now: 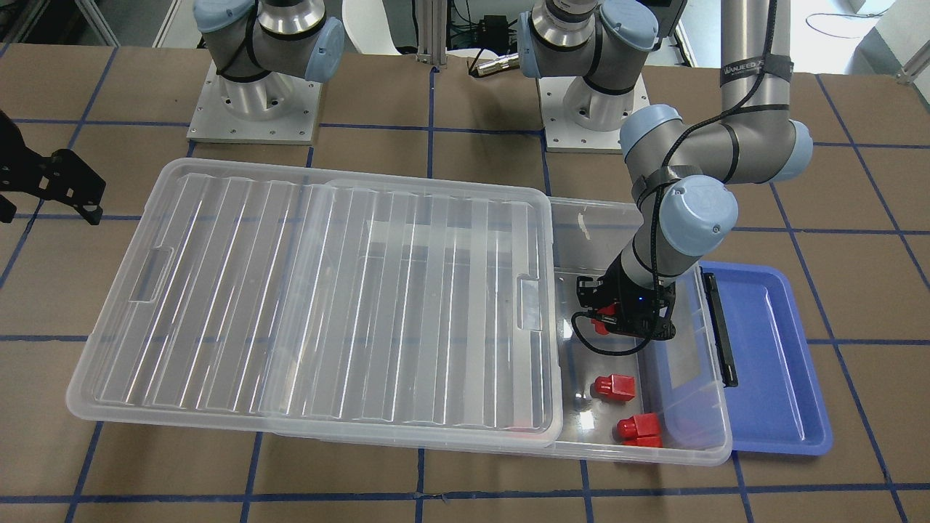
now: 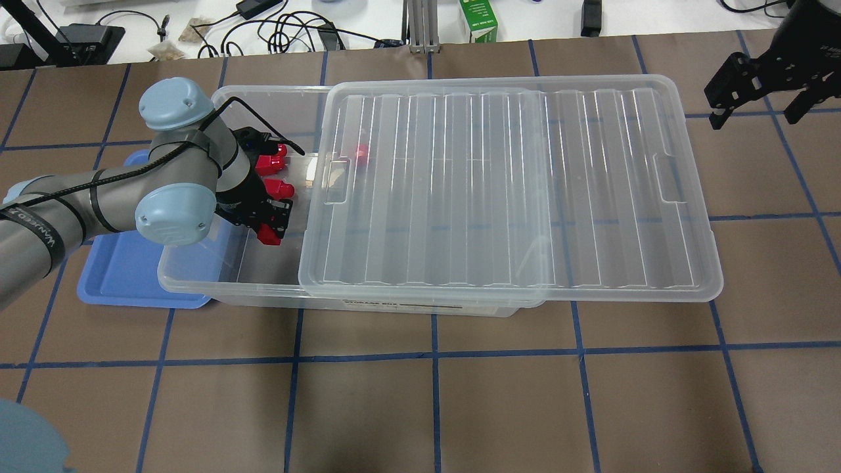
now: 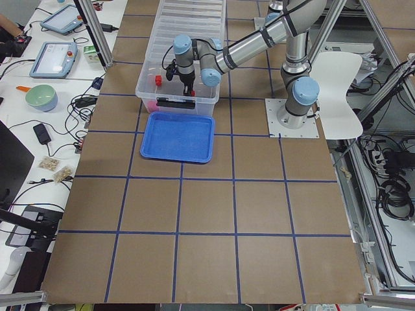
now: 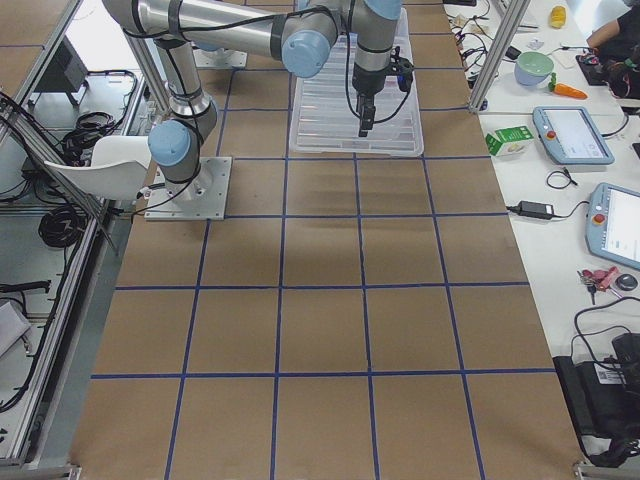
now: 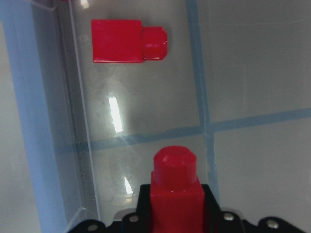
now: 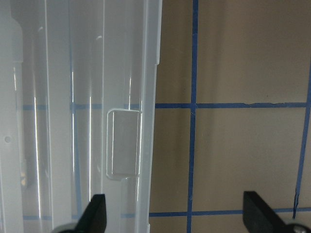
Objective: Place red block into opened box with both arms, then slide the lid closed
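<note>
The clear box (image 1: 716, 444) lies across the table. Its ridged lid (image 1: 327, 305) is slid aside, so one end of the box stands uncovered. My left gripper (image 1: 604, 323) reaches down into that uncovered end and is shut on a red block (image 5: 175, 191), stub pointing away from the wrist. Two more red blocks (image 1: 614, 387) (image 1: 639, 430) lie on the box floor nearby, and one of them (image 5: 129, 41) shows in the left wrist view. My right gripper (image 2: 755, 98) hovers open just past the lid's far end, over the tab (image 6: 122, 143) and the bare table.
A blue tray (image 1: 770, 363) lies against the box's uncovered short side, by the black bar (image 1: 719, 334). Another red shape (image 2: 361, 152) shows faintly through the lid. A green carton (image 2: 478, 20) and cables sit beyond the table's far edge.
</note>
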Robot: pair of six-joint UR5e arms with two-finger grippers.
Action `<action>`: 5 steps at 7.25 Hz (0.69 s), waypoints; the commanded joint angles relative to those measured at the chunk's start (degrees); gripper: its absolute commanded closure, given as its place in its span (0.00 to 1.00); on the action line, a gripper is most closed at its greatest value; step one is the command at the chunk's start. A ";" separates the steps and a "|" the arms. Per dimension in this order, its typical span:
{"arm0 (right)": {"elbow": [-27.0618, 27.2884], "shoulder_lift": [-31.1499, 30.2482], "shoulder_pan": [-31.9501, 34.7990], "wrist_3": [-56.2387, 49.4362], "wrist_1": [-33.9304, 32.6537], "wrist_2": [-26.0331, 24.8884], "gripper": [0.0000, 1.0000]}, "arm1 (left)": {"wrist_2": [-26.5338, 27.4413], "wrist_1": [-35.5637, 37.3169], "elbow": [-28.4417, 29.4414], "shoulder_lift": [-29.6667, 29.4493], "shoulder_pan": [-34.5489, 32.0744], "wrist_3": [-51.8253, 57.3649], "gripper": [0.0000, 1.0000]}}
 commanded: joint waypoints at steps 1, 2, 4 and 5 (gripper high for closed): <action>0.01 0.01 -0.04 -0.30 -0.07 0.04 0.00 | 0.12 0.92 -0.39 -1.07 0.15 0.10 1.00; 0.01 0.01 -0.04 -0.30 -0.07 0.04 0.00 | 0.29 1.79 -0.39 -1.77 0.24 0.18 1.00; 0.01 0.01 -0.04 0.05 0.11 0.04 0.00 | 0.30 2.06 -0.48 -3.00 0.24 -0.08 1.00; 0.01 0.18 -0.12 0.05 -0.15 -0.05 0.00 | 0.30 2.06 -0.48 -3.27 0.24 -0.34 1.00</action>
